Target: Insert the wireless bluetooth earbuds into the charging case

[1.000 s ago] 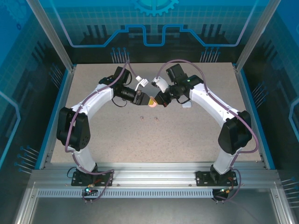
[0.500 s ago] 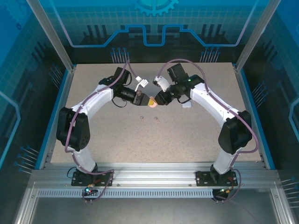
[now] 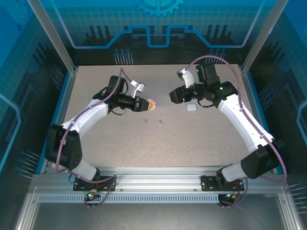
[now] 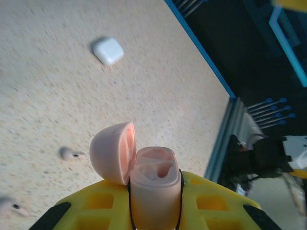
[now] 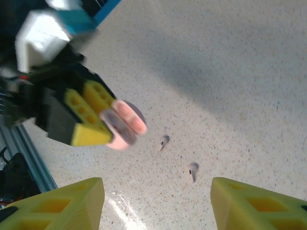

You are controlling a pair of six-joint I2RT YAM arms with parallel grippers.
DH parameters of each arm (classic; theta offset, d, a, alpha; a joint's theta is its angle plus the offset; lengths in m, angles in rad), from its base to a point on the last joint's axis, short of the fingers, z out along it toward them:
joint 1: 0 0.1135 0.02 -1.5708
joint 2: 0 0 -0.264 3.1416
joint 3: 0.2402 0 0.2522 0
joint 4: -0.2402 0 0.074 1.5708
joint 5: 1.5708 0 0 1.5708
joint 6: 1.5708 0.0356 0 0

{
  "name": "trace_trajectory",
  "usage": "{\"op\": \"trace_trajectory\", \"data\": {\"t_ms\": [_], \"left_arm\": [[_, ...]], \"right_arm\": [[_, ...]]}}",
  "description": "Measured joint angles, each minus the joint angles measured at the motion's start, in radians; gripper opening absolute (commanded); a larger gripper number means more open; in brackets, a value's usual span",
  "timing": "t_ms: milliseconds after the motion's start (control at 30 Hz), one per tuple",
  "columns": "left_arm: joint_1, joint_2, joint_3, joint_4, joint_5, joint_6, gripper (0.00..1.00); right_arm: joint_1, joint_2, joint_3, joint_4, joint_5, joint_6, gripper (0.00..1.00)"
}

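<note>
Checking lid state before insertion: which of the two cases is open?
The pink case, clamped in the jaws of the left gripper with its lid flipped back; the white case lies shut on the table.

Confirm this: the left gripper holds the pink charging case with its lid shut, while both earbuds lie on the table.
Wrong on the lid: the left wrist view shows it open. The left gripper holds the pink charging case, and both earbuds lie on the table.

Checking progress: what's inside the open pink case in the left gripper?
The pink case, clamped in the left gripper, shows two empty wells with its lid swung open; the bottoms of the wells are in shadow. An earbud and a second earbud lie on the table.
</note>
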Motion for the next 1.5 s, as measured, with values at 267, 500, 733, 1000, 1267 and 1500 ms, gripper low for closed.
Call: {"op": "trace_trajectory", "data": {"t_ms": [267, 500, 733, 1000, 1267, 1500], "left_arm": [[0.0, -0.241, -0.266, 0.426, -0.267, -0.082, 0.0], [0.0, -0.354, -0.402, 0.719, -0.528, -0.088, 0.0], [0.0, -0.412, -0.41, 0.858, -0.692, -0.082, 0.0], [0.0, -0.415, -0.378, 0.869, -0.743, -0.082, 0.0], [0.0, -0.418, -0.355, 0.87, -0.751, -0.082, 0.0], [0.0, -0.42, -0.355, 0.87, -0.751, -0.082, 0.0]], "right_arm": [[0.096, 0.123, -0.055, 0.004, 0.14, 0.182, 0.61], [0.223, 0.353, 0.048, -0.014, 0.253, 0.288, 0.57], [0.292, 0.602, 0.261, -0.085, 0.346, 0.349, 0.53], [0.349, 0.808, 0.473, -0.193, 0.424, 0.377, 0.46], [0.391, 0.924, 0.586, -0.279, 0.493, 0.385, 0.44], [0.406, 0.968, 0.635, -0.322, 0.518, 0.391, 0.43]]}}
